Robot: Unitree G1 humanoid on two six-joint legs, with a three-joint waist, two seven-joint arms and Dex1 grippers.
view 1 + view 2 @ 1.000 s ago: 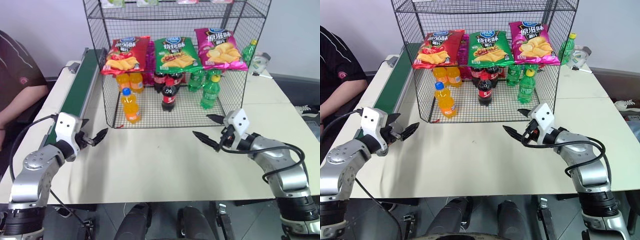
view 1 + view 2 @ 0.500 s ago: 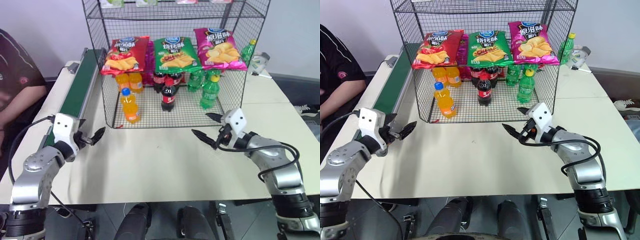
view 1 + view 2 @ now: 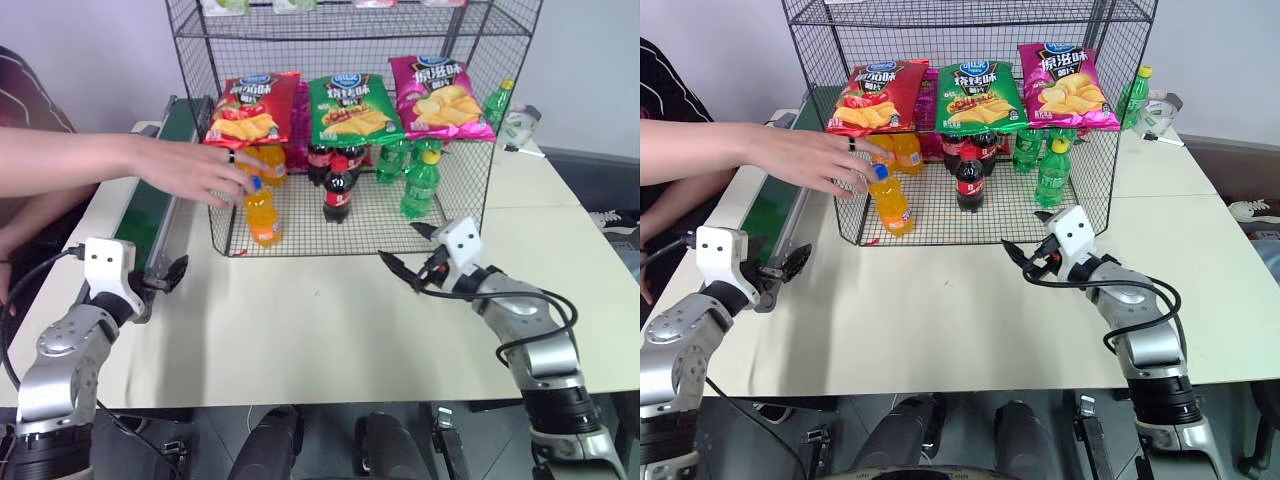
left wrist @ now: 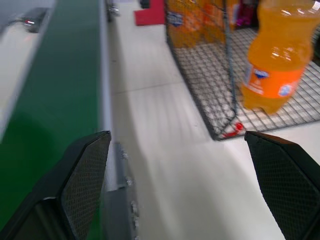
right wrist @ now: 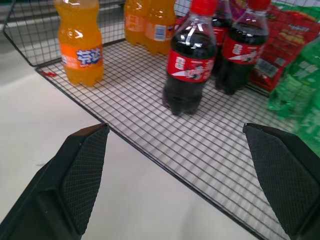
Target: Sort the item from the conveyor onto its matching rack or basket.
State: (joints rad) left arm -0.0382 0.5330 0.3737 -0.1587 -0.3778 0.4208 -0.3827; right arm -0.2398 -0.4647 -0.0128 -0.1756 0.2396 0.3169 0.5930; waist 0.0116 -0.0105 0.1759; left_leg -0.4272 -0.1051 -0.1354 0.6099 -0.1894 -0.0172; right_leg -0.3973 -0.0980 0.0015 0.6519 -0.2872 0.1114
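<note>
Orange soda bottle (image 3: pixel 263 215) already stands in the rack (image 3: pixel 350 215), a person's hand (image 3: pixel 195 172) on it; my left hand (image 3: pixel 170 276) and right hand (image 3: pixel 408 255) gape empty, next awaiting the conveyor (image 3: pixel 150 195) at ten o'clock.

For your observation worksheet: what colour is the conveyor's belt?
Dark green. The conveyor belt shows best in the left wrist view, inside a grey frame.

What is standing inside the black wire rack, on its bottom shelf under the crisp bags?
Inside the rack: orange soda bottles, cola bottles and green soda bottles. The crisp bags hide the tops of the back bottles, and a person's hand partly covers the front orange bottle's cap.
</note>
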